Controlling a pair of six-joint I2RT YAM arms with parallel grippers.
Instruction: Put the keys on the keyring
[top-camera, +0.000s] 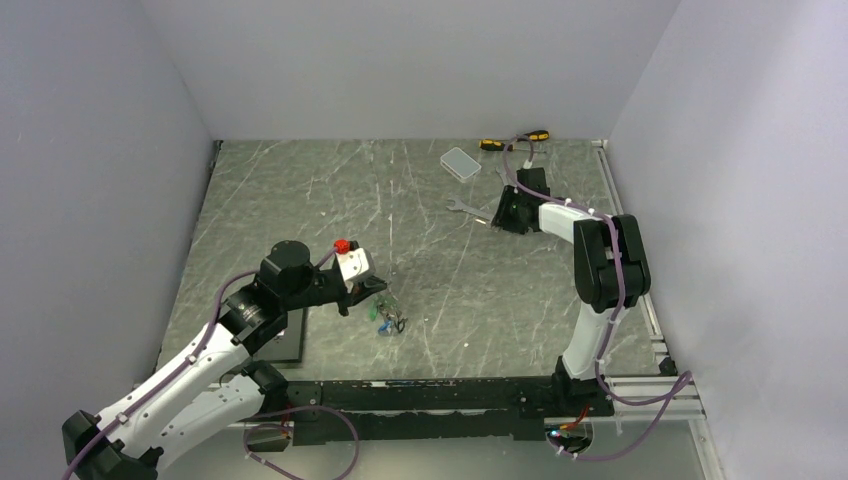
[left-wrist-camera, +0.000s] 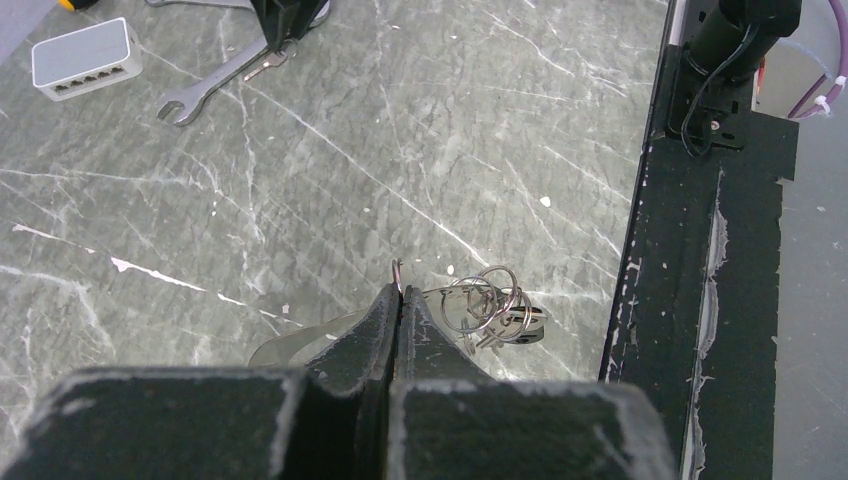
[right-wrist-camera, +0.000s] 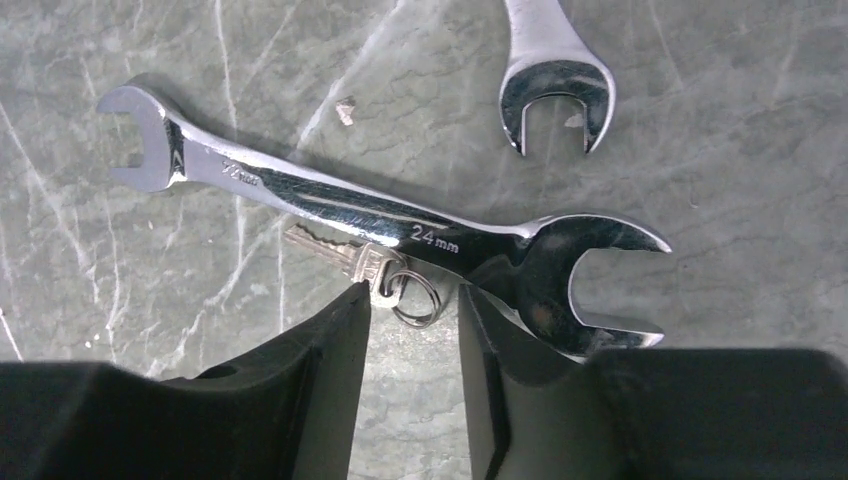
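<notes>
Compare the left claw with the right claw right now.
The left claw is shut, pinching the thin wire of the keyring; the right claw stands open, gripping nothing. The left claw sits near the front edge of the table beside a bunch of keys; the right claw is far back, straddling a lone key beside a wrench. Both are black, but only the right one is low over the table.

left hand (left-wrist-camera: 401, 296): jaws pinched tight | right hand (right-wrist-camera: 413, 296): jaws parted
</notes>
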